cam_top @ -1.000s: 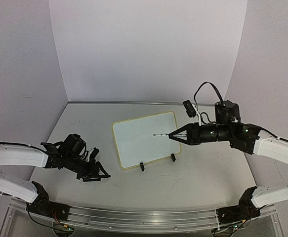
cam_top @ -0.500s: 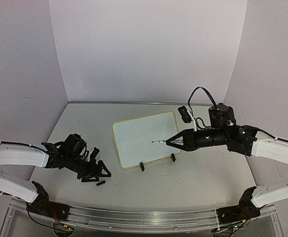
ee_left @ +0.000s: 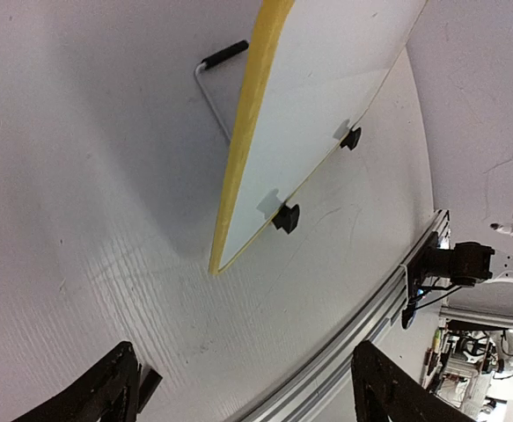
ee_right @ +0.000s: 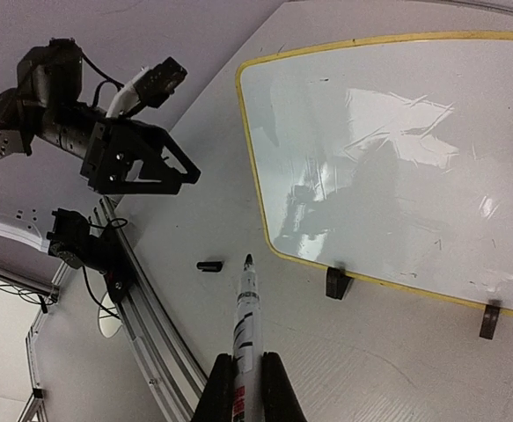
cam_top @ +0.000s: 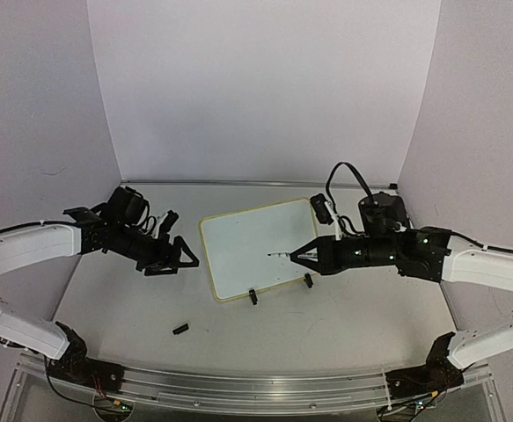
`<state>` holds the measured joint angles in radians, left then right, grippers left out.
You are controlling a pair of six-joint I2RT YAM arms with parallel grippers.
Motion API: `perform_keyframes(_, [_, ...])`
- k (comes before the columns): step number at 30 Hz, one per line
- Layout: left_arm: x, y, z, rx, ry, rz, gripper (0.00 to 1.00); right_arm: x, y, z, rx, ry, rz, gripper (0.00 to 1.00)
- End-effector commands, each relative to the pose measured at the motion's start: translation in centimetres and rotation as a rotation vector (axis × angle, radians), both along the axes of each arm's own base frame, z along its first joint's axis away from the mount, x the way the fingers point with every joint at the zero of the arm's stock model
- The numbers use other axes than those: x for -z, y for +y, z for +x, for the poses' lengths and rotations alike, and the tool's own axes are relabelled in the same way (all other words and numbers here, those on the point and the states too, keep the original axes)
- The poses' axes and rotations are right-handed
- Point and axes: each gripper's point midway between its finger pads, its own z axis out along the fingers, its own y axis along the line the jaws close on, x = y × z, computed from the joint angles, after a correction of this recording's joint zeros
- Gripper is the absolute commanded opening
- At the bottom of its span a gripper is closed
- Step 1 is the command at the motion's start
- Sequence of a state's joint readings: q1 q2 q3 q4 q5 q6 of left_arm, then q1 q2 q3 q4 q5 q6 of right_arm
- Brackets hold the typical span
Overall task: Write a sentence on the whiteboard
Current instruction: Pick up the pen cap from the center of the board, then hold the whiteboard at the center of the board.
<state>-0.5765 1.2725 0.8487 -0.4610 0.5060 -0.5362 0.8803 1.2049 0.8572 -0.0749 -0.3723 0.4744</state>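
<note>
Left gripper (cam_top: 179, 260) is hovering with its two fingers spread wide and gripping nothing. It is positioned over the left part of the pale grey tabletop (cam_top: 362, 308), near the left edge of the small rectangular whiteboard with rounded corners and a thin yellow rim (cam_top: 256, 239), and apart from it.

Right gripper (cam_top: 309, 255) is pinching a white-barrelled marker pen with a dark tip (cam_top: 284, 255). Its fingers are pressing on the barrel and pointing the pen leftward. In the right wrist view the tip is sitting clear of the board face.

The whiteboard is standing tilted near the middle of the tabletop on two small black clip feet (cam_top: 252, 297), with a thin wire prop (ee_left: 210, 79) behind it.

A small black cylindrical cap (cam_top: 180, 329) is lying near the front edge of the tabletop, left of centre, well apart from both grippers.
</note>
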Motion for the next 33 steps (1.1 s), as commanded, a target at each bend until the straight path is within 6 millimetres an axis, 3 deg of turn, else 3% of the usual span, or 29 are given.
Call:
perform_keyframes(1, [-3.1,-0.2,2.9,0.15,-0.148,0.028,0.81,-2.5,1.8,1.3,0.036,-0.1,0.075,0.0])
perform_keyframes(10, [-7.5,-0.2,10.6,0.127,-0.37,-0.046,0.84,-2.8,3.3,2.4,0.1,-0.126,0.139,0.0])
perform_keyframes(15, [-8.3,-1.4,12.7,0.191,-0.393,-0.039,0.81,-2.8,4.0,2.8,0.109,-0.152,0.137,0.0])
perform_keyframes(18, [-8.6,-0.8,13.9,0.167,-0.462,0.019,0.81,-2.8,4.8,3.1,0.102,-0.172,0.132,0.0])
perform_keyframes(22, [-8.2,-0.3,14.1,0.152,-0.539,0.026,0.82,-3.4,6.0,3.5,0.09,-0.21,0.149,0.0])
perform_keyframes(27, [-6.2,0.3,13.2,0.198,-0.509,0.055,0.84,-3.7,7.9,4.2,0.077,-0.244,0.155,0.0])
perform_keyframes(33, [-4.7,-0.6,12.3,0.316,-0.433,-0.001,0.84,-3.1,10.1,5.5,0.076,-0.26,0.136,0.0])
